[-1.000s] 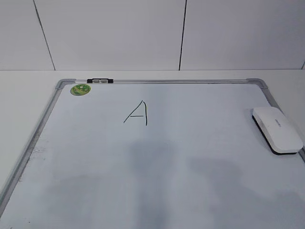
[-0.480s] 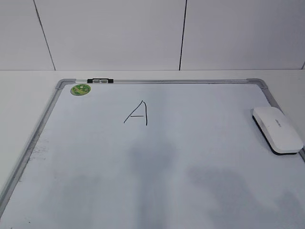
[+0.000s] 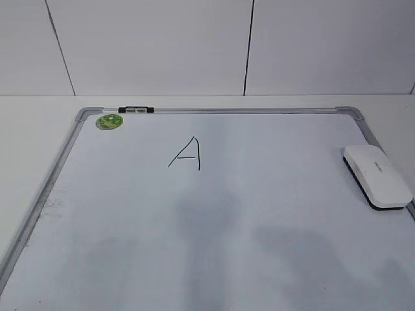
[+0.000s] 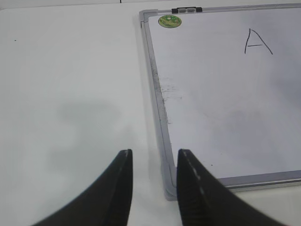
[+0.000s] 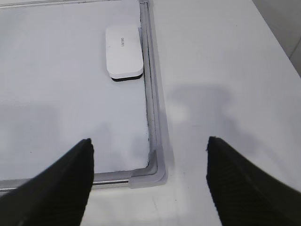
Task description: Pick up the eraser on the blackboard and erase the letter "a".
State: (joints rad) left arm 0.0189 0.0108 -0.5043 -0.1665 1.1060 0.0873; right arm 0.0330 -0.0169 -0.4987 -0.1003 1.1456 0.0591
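The eraser [image 3: 378,176], a white oblong block with a black underside, lies on the blackboard [image 3: 259,201] by its right frame. It also shows in the right wrist view [image 5: 123,51]. An angular capital "A" [image 3: 188,154] is drawn on the upper middle of the board and shows in the left wrist view [image 4: 257,41]. No lowercase "a" is in view. My right gripper [image 5: 149,146] is wide open and empty above the board's near right corner, well short of the eraser. My left gripper [image 4: 154,157] is open a little and empty over the board's near left corner. Neither gripper shows in the exterior view.
A round green sticker [image 3: 109,121] and a small black-and-silver clip [image 3: 136,109] sit at the board's far left corner. White table [image 4: 70,94] surrounds the board on the left and right. A white panelled wall [image 3: 194,45] stands behind. Faint smudges mark the left frame [image 4: 169,89].
The faint shadows on the near part of the board have shifted slightly. The eraser and the board have not moved.
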